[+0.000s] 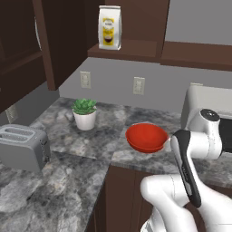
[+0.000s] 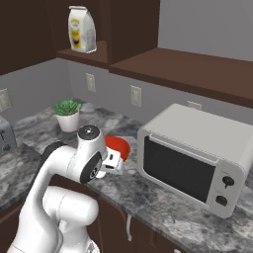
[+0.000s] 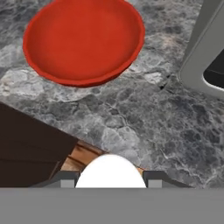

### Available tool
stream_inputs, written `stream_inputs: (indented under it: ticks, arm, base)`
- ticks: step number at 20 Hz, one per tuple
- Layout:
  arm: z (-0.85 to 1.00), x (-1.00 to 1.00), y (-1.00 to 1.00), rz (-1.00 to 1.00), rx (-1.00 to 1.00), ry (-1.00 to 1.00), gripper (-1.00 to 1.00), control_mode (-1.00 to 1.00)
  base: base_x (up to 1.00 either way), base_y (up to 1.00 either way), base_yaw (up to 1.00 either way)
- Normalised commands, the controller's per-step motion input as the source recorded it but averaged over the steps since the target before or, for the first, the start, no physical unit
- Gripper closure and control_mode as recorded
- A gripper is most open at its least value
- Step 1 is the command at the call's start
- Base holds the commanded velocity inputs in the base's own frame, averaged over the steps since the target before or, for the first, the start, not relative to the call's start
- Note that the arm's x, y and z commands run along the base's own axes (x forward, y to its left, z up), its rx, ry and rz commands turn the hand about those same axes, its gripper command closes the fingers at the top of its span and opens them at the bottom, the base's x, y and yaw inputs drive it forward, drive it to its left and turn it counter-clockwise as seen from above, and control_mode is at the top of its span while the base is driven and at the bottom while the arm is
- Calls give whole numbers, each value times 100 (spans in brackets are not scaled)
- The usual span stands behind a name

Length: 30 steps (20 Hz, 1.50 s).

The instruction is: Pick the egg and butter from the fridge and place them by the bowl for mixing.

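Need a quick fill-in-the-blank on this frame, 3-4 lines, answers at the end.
1. The gripper is shut on the white ____.
2. The glossy bowl on the counter is coloured ____.
3. In the right base view, the bowl sits just left of the ____.
4. On the counter left of the bowl stands a white pot holding a green ____.

Missing words: egg; red; microwave; plant
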Motion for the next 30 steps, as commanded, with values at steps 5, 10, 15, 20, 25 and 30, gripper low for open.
stream_inputs:
  ticks: [5,10,15,20,25,30]
  arm:
    - [-42,40,-9,0,0,-3,100,-100]
    - [-40,48,-17,0,0,-2,100,-100]
    - [-31,56,-8,0,0,-2,100,-100]
    - [-48,29,0,0,0,0,100,-100]
    - [-54,18,0,0,0,0,100,-100]
    - [-51,20,0,0,0,-1,100,-100]
  base:
    - [0,0,0]
    - [0,0,0]
    - [0,0,0]
    - [0,0,0]
    - [0,0,0]
    - [0,0,0]
